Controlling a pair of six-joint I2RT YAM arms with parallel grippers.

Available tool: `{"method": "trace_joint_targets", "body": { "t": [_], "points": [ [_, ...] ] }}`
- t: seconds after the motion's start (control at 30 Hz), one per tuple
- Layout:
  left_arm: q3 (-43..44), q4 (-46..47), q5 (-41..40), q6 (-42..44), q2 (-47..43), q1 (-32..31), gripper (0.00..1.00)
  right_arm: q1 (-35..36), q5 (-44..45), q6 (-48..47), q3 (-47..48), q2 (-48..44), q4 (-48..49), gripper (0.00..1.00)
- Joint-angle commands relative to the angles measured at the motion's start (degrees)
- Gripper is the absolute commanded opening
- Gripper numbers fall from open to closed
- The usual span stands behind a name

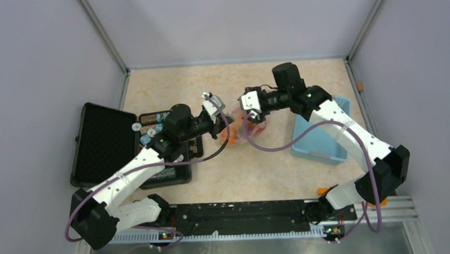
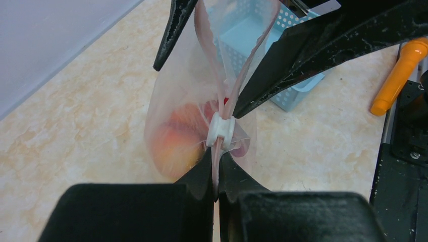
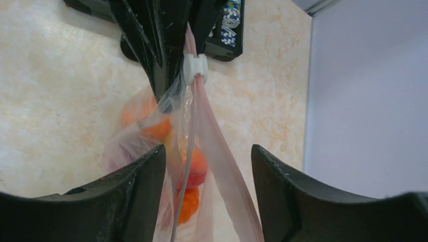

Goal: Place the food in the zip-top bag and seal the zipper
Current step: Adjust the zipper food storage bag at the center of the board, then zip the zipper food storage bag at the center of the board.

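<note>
Left gripper (image 2: 217,189): closest to me, its jaws were pressed tight on the end of the zipper (image 3: 214,131), clamping the pink strip just below the white slider (image 2: 220,132).
Right gripper (image 3: 208,151): its jaws stood apart, straddling the strip's two parted lips farther along, and pinched nothing that I could see.
Zip-top bag (image 2: 174,96): it hung between the two grippers over the table (image 1: 258,165), with its mouth gaping beyond the slider.
Food (image 2: 174,138): orange and pinkish-red fruit sat low inside the bag, under the strip. The film blurred which piece was which.
Step in hand: sealing, by my reckoning, with the filling apparently done.
Doing it well: the right jaws wanted to close squarely across both lips, clear of loose film, so the strip stayed taut and straight for the slider to run.
Strip and right fingers: both lips passed between the fingers, bag film brushed one pad, and the slider was well apart from the tips.
Nearby: a light-blue basket (image 2: 247,30) and a black case (image 1: 104,143).
</note>
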Motion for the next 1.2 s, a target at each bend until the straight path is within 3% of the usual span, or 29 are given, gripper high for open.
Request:
{"method": "trace_joint_targets", "body": {
  "t": [0.0,0.07,0.13,0.27,0.43,0.6,0.73,0.93,1.03,1.1,1.17],
  "points": [
    [2.86,0.75,0.69,1.61,0.26,0.09,0.0,0.74,2.28,8.81,-7.27,-6.29,18.36,0.72],
    [2.99,0.13,0.88,2.22,0.41,0.07,0.0,0.7,3.64,12.59,-10.66,-8.66,25.39,0.82],
    [3.23,-0.55,1.01,2.82,0.54,0.08,0.0,0.72,3.25,13.36,-10.42,-9.24,25.63,0.84],
    [3.99,-1.02,2.41,3.82,0.87,-0.2,0.0,0.7,1.8,12.24,-2.65,-5.02,16.32,0.84],
    [5.08,-2.92,1.51,5.72,1.58,-0.89,0.0,0.72,0.47,3.94,7.85,2.35,-3.58,0.81],
    [4.86,-2.86,0.74,5.63,1.27,-1.06,0.0,0.7,-0.25,0.49,8.62,3.48,-8.69,0.75],
    [4.85,-2.81,-0.52,5.83,1.24,-1.07,0.0,0.7,-0.9,0.49,6.39,2.38,-6.82,0.58],
    [4.91,-2.46,-0.53,5.94,1.51,-1.15,0.0,0.7,1.02,8.06,3.16,1.26,1.54,0.45],
    [4.2,-1.21,-1.33,5.59,1.21,-1.24,0.0,0.7,0.39,8.79,2.58,0.91,2.17,0.25],
    [3.3,0.86,-1.99,4.45,0.92,-1.25,0.0,0.71,0.23,10.97,1.21,0.17,4.18,0.06],
    [1.84,3.82,-3.49,2.26,0.73,-1.28,0.05,0.7,0.03,13.83,-1.17,-1.12,7.59,0.0]
  ]
}}
